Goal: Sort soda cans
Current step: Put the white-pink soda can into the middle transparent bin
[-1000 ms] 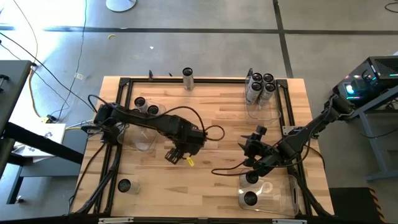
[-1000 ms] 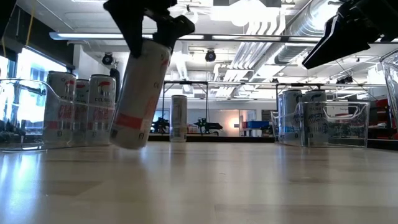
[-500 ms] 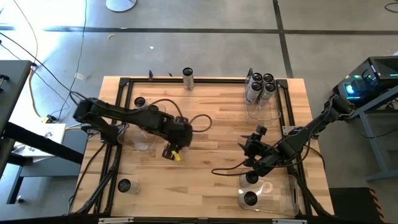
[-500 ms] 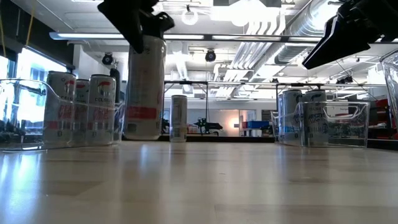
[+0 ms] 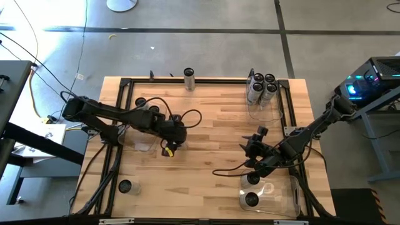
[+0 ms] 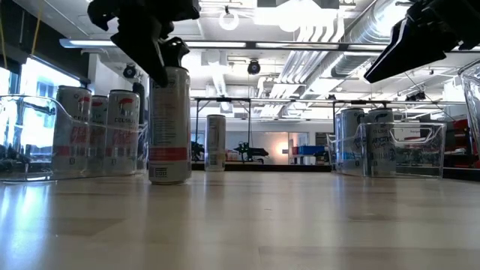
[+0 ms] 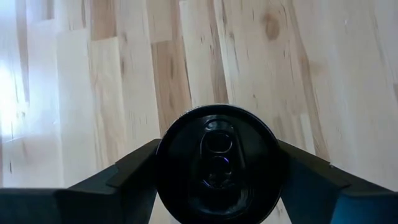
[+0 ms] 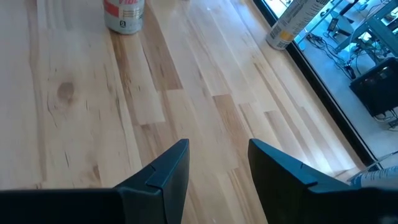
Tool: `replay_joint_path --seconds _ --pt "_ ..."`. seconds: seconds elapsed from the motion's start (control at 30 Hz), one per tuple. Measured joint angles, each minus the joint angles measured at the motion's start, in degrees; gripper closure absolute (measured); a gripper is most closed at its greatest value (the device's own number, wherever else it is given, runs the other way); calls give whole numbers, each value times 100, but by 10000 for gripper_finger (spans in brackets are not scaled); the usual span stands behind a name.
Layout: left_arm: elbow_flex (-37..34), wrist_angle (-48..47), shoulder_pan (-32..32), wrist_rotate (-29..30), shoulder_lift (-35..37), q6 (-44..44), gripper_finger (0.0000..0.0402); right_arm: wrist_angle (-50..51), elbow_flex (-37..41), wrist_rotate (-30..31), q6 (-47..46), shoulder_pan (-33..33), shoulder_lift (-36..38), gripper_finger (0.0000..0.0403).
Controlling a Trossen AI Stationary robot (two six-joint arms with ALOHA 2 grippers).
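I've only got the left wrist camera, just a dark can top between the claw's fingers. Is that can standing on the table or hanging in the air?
Observer: The low view shows the can upright, with its base down on the table.
Operator: What's next to it?
Observer: A clear bin holding red-labelled cans stands just beside it.
Operator: And the right claw?
Observer: The right claw is open and empty, hovering near the front-right bin.
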State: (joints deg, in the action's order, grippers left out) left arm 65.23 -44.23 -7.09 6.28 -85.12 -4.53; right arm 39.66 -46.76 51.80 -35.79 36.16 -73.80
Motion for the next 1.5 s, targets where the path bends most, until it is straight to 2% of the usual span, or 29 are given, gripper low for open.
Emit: replay_joint_path --seconds 0.2,0.43,0.6,0.87,1.0,1.27,1.5 --pt "-22 244 65 -42 -21 200 126 -66 0 -18 -21 0 0 243" --pt "-41 228 317 -449 -44 300 94 -73 0 -18 -22 0 0 243" --pt "-36 231 376 -576 -42 391 87 -74 0 -18 -22 0 0 243" --pt "658 -678 381 -336 -42 344 87 -72 0 -18 -22 0 0 243" --pt "1049 -1056 503 -295 -35 1373 87 -74 0 -16 -22 0 0 243" --pt "1314 -1636 972 -363 -37 4640 87 -79 0 -16 -22 0 0 243" --pt "1314 -1694 1169 -675 -37 5912 87 -54 0 -14 22 0 0 243"
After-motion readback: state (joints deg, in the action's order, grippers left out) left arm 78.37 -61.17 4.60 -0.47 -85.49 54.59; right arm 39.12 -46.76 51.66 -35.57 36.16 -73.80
